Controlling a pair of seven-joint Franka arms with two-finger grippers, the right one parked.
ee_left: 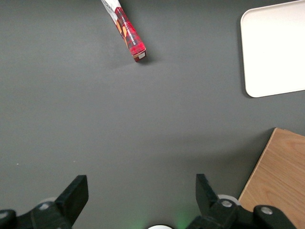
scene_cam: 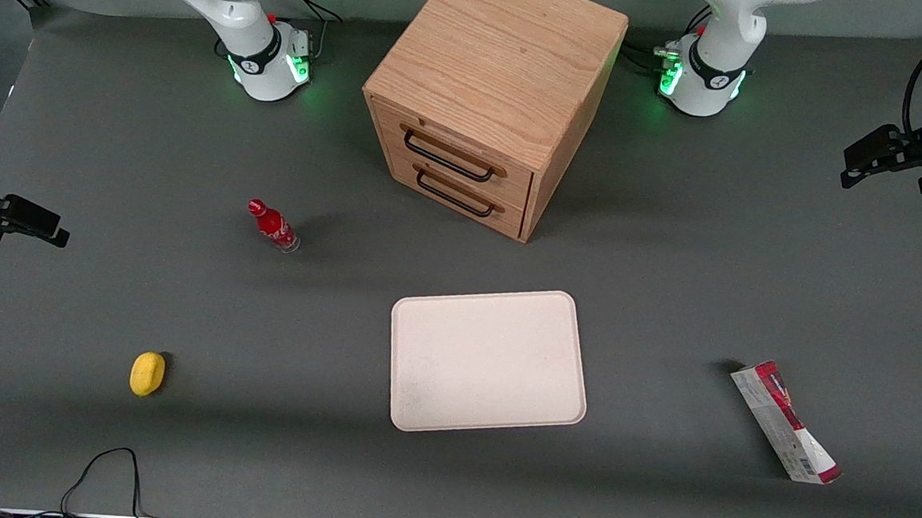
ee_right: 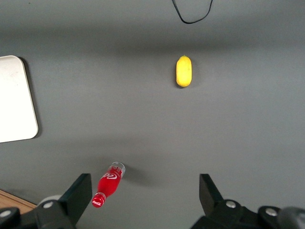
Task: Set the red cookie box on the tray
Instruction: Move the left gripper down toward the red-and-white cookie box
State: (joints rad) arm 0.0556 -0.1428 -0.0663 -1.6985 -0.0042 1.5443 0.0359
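Red cookie box (scene_cam: 786, 421) lies flat on the table (scene_cam: 669, 264) toward the working arm's end, well apart from the tray (scene_cam: 488, 361); the claw (scene_cam: 887, 157) hangs high, farther from the camera than the box. Left wrist view: claw (ee_left: 142, 193) wide open and empty, box (ee_left: 127, 32) far from its fingers (ee_left: 74, 195). Judged step: the approach; next, descend and straddle the box's narrow width.

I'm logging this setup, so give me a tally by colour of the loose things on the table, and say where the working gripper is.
Red: 2, red cookie box, red bottle
Yellow: 1, yellow object
Cream-white: 1, tray
Wood: 1, drawer cabinet
Total: 5
The gripper hangs open above bare table, apart from the box.
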